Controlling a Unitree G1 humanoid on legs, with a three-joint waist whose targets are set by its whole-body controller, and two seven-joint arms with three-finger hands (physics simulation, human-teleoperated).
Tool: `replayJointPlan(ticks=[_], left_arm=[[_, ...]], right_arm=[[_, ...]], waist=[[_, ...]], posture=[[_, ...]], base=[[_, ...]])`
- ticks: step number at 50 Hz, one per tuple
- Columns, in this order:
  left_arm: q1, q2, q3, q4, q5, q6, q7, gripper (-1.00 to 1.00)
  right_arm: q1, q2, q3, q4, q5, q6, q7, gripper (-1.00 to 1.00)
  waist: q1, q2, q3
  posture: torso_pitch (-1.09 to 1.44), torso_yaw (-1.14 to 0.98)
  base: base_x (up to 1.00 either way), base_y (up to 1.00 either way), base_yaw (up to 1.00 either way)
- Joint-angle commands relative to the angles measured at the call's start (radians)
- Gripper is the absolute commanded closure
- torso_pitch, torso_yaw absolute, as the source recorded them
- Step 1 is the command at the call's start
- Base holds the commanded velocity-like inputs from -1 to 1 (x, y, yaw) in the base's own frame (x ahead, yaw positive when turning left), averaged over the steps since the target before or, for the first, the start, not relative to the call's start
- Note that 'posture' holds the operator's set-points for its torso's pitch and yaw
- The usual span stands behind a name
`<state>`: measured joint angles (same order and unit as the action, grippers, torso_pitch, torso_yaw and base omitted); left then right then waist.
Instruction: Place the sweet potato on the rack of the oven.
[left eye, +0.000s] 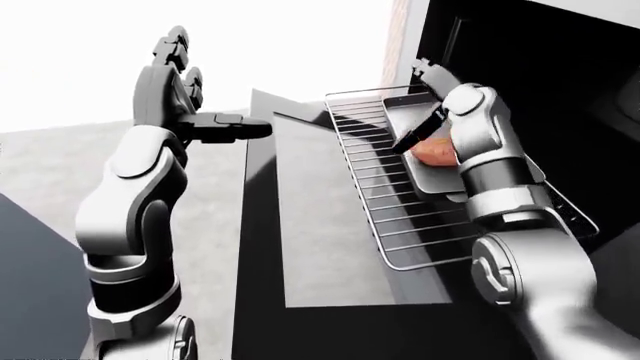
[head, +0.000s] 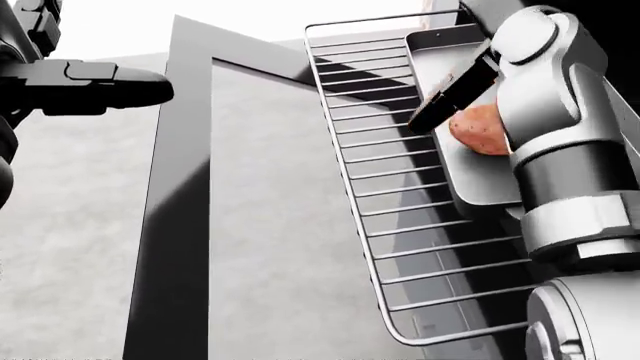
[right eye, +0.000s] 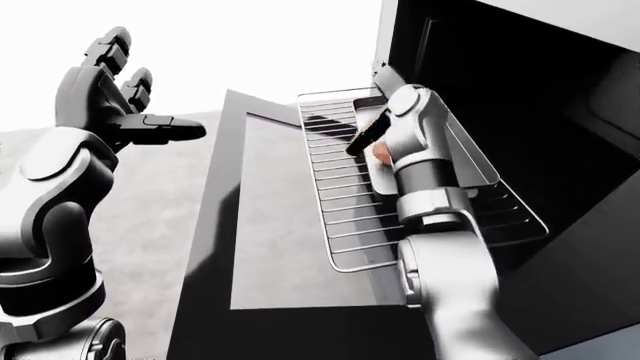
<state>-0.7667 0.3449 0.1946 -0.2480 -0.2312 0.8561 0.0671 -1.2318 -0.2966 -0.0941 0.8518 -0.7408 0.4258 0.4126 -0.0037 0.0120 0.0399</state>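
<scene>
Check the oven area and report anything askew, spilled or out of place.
Nothing looks spilled or damaged. The oven door is down and the rack is pulled out over it. A grey tray lies on the rack, and the sweet potato rests on that tray under the right hand, not on the bare wires. The left hand is raised, open, holding nothing.

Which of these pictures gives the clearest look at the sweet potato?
The head view: the sweet potato is largest there, lying on the grey tray atop the oven rack, beside the right hand. The left-eye view shows a smaller orange patch behind the forearm; the right-eye view shows only a sliver.
</scene>
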Motion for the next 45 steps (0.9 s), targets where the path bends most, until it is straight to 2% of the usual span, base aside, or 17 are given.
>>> replayJointPlan(ticks=[1,8,10,12,20,23,31,41,45], left_arm=[[-0.046,0.018,0.011,-0.014,0.018,-0.030,-0.004,-1.00],[-0.103,0.035,0.012,0.047,0.051,-0.040,-0.008,-1.00],[-0.113,0.046,0.018,0.062,0.059,-0.053,-0.009,-1.00],[-0.119,0.055,0.024,0.067,0.063,-0.050,-0.011,-1.00],[-0.148,0.080,0.022,0.079,0.085,-0.046,-0.011,-1.00],[-0.157,0.083,0.029,0.059,0.089,-0.032,-0.012,-1.00],[-0.153,0.089,0.055,0.045,0.069,-0.070,-0.004,-1.00],[-0.134,0.091,0.031,0.065,0.097,-0.192,0.008,-1.00],[-0.160,0.089,0.017,0.050,0.132,-0.218,0.016,-1.00]], right_arm=[[-0.056,0.009,-0.016,-0.097,0.106,0.076,0.031,-1.00],[-0.052,0.033,0.017,-0.267,0.232,0.216,0.040,-1.00],[-0.045,0.062,-0.002,-0.327,0.291,0.264,0.016,-1.00],[-0.025,0.069,0.017,-0.380,0.315,0.291,-0.002,-1.00],[0.011,0.090,0.032,-0.593,0.400,0.353,-0.088,-1.00],[0.009,0.086,0.058,-0.637,0.384,0.324,-0.107,-1.00],[-0.023,0.087,0.049,-0.651,0.350,0.238,-0.180,-1.00],[0.001,0.084,0.052,-0.700,0.323,0.152,-0.219,-1.00],[0.012,0.082,0.053,-0.725,0.305,0.119,-0.226,-1.00]], waist=[[0.000,0.000,-0.031],[0.003,0.001,-0.027],[0.003,0.002,-0.026],[0.002,0.003,-0.026],[0.002,0.007,-0.024],[0.002,0.008,-0.021],[-0.002,0.010,-0.019],[-0.002,0.009,-0.015],[-0.002,0.008,-0.016]], posture=[[0.00,0.00],[0.00,0.00],[0.00,0.00],[0.00,0.00],[0.00,0.00],[0.00,0.00],[0.00,0.00],[0.00,0.00],[0.00,0.00]], base=[[0.00,0.00,0.00],[0.00,0.00,0.00],[0.00,0.00,0.00],[0.00,0.00,0.00],[0.00,0.00,0.00],[0.00,0.00,0.00],[0.00,0.00,0.00],[0.00,0.00,0.00],[0.00,0.00,0.00]])
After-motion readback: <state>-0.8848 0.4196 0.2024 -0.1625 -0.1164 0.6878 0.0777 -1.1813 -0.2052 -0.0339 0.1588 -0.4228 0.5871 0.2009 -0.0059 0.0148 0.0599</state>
